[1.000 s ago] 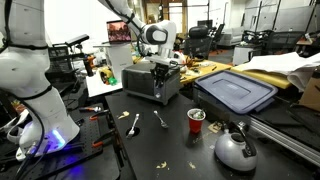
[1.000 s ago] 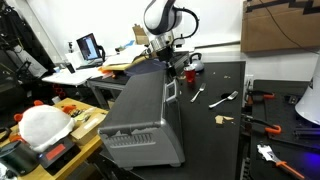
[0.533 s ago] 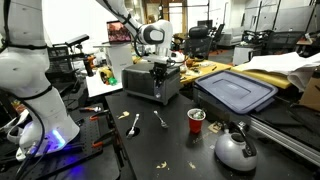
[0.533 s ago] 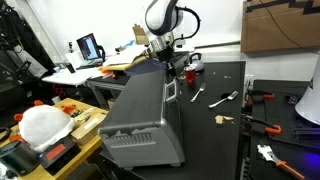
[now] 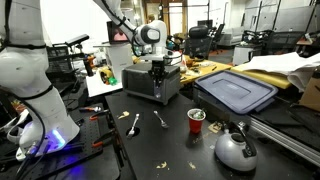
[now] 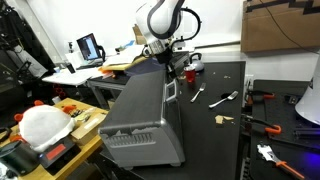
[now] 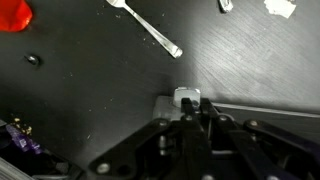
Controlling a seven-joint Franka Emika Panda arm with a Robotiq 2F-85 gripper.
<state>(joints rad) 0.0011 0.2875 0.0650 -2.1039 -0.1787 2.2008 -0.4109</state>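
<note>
A grey toaster [image 5: 150, 84] stands on the black table and fills the foreground in an exterior view [image 6: 142, 118]. My gripper [image 5: 158, 69] points down at the toaster's end in both exterior views [image 6: 163, 62]. In the wrist view my gripper [image 7: 190, 108] has its fingers closed on the toaster's pale lever knob [image 7: 186, 96]. The knob is held between the fingers. The toaster's body below the knob is mostly hidden by the gripper.
A red cup [image 5: 196, 120], a spoon [image 5: 134, 124] and a fork [image 5: 160, 119] lie on the table in front of the toaster. A silver-grey kettle [image 5: 235, 148] and a blue-lidded bin [image 5: 236, 92] stand to one side. Crumbs are scattered about.
The arm's wrist has shifted slightly sideways above the toaster. The gripper stays at the lever end, now closed on the knob.
</note>
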